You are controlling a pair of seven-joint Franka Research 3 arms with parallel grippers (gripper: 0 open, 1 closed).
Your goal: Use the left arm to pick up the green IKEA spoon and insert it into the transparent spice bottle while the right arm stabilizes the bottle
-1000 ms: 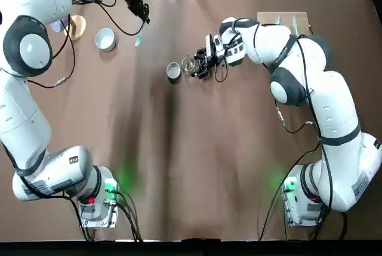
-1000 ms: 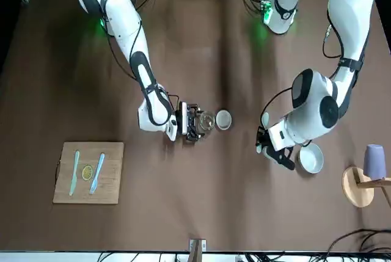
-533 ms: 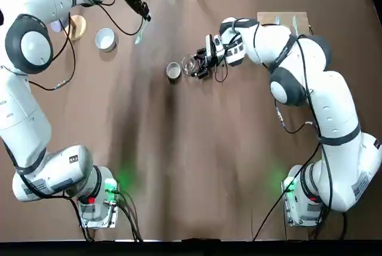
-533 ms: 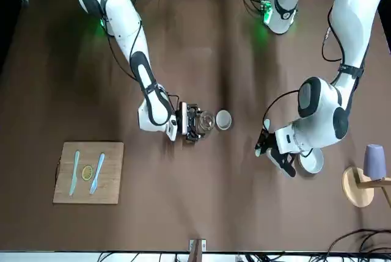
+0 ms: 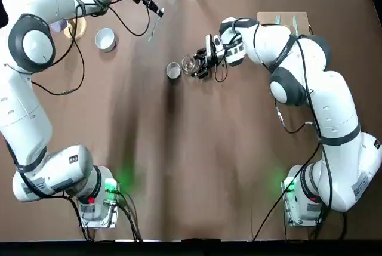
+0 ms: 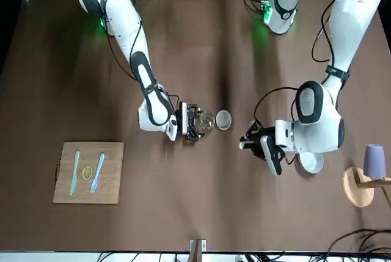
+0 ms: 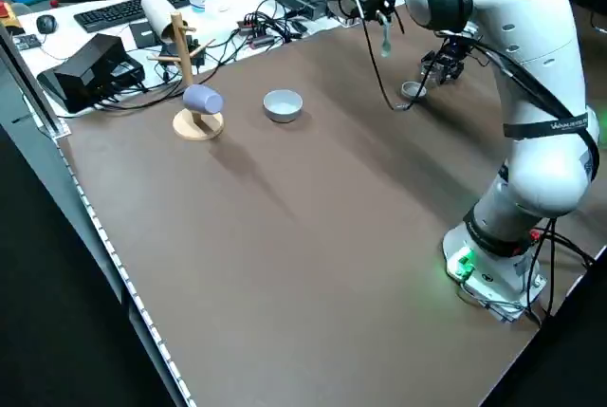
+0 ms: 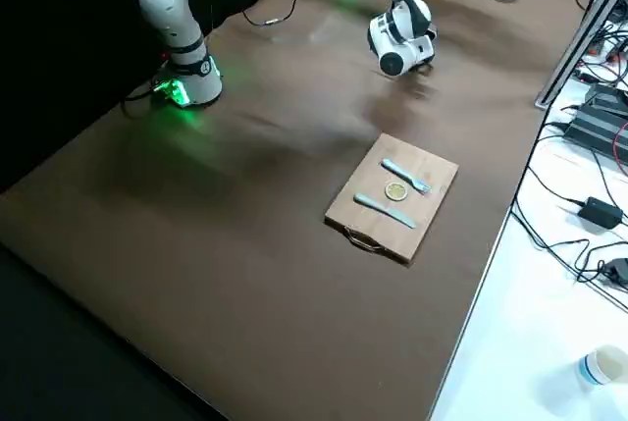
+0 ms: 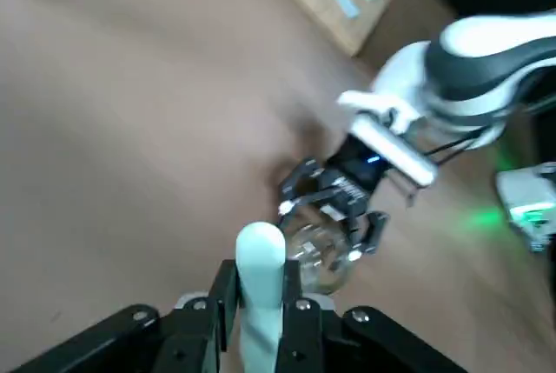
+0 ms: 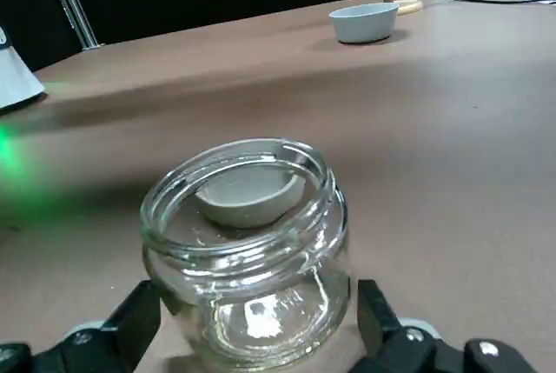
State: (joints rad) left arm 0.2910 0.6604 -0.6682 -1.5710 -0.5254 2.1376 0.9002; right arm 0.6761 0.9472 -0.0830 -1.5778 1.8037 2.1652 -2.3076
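Spoon (image 9: 259, 279) pinched between the left gripper's (image 5: 150, 9) fingers, held above the table, well short of the bottle (image 10: 246, 256). Right gripper (image 10: 252, 338) stands spread either side of that bottle, not visibly clamping it. Best approach: bring the spoon over the open mouth, line it up, lower slowly. Bottle looks empty; grey cup (image 5: 173, 70) sits just beyond.

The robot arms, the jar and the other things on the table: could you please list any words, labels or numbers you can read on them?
None can be read with confidence.
Left arm's forearm: a line of dark lettering, too small to read.
Arm bases: small dark marks, too small to read.
Transparent spice bottle, green spoon, wooden board: no text visible.
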